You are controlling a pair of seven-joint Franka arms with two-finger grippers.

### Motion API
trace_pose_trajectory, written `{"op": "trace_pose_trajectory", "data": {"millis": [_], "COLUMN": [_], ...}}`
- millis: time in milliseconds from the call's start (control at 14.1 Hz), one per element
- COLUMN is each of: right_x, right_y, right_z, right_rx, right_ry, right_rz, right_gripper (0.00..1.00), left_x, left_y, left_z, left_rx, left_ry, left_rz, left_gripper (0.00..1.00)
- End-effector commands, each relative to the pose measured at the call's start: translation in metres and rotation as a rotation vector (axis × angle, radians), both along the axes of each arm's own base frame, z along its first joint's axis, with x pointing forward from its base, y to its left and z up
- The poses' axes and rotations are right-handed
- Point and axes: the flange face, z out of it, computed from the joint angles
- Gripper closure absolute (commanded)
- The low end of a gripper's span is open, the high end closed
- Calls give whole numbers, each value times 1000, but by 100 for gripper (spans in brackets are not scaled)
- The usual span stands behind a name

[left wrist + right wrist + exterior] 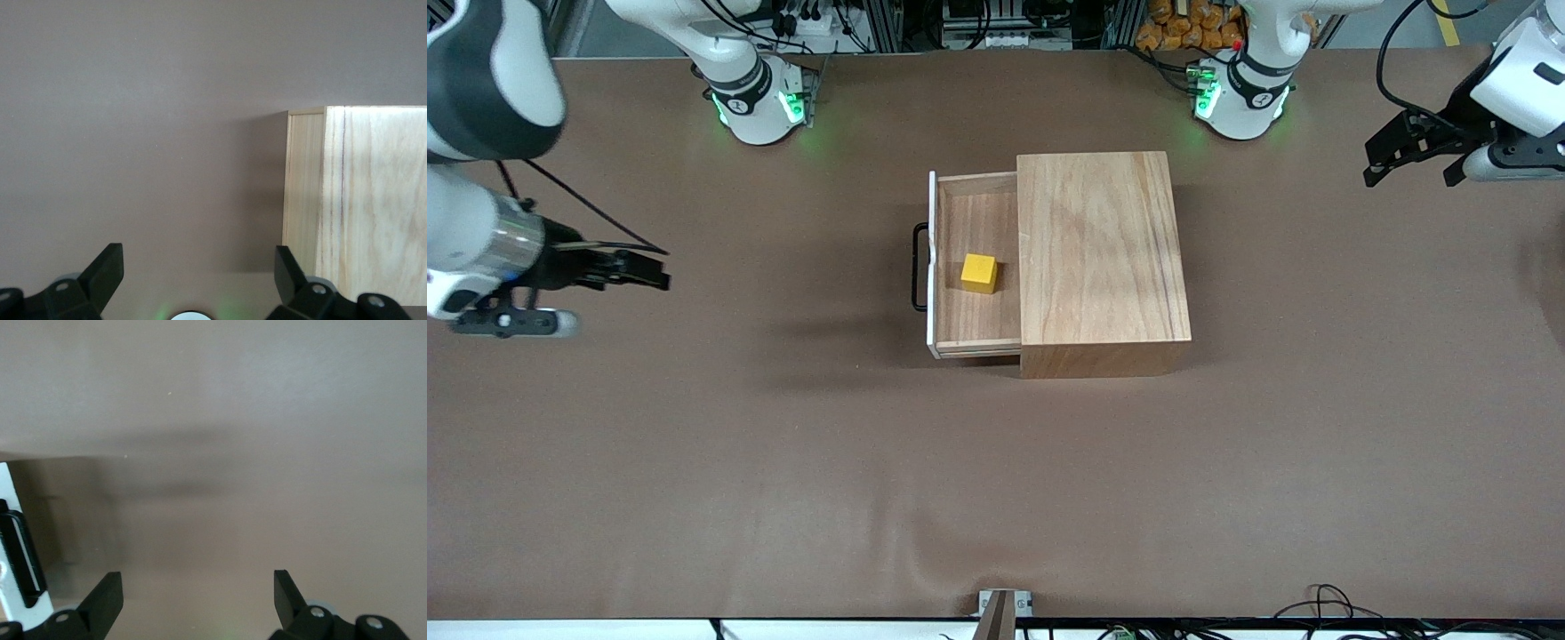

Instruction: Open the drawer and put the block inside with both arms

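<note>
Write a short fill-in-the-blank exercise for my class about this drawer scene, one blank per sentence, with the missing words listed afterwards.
1. The yellow block lies inside the ____.
2. The drawer of the wooden box stands ____.
3. The colour of the drawer's handle is ____.
4. The left gripper and the right gripper each have their fingers ____, holding nothing.

Missing words: drawer; open; black; open

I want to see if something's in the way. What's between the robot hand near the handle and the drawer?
Nothing: in the front view only bare table lies between the open right gripper and the drawer handle.
</note>
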Motion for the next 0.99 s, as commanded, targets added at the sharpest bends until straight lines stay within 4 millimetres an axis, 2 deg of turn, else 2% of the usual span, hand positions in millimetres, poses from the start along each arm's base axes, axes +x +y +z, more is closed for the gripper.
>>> {"op": "trace_pose_trajectory", "data": {"millis": [0,141,354,566,919], "right_x": [-28,-40,-53,-60,-58], "right_y": [-21,-20,-19,-22,-20], "right_z": [45,71,81,100,99], "right_rx": [4,4,-34,-54,-64], "right_ry": [-53,-93,-66,-63,-61], "right_rz": [9,11,17,28,34], "right_gripper": [0,0,0,0,0], "left_x": [1,2,2,3,6], "left_y": [-3,-7,-7,-7,-4], "left_z": [2,0,0,1,1], "left_rx": [-18,-17,-16,-19,-19], "left_ry": [2,4,4,-4,-15], "left_rz": [-20,-26,-28,-26,-19], "left_gripper": [0,0,0,0,0]}}
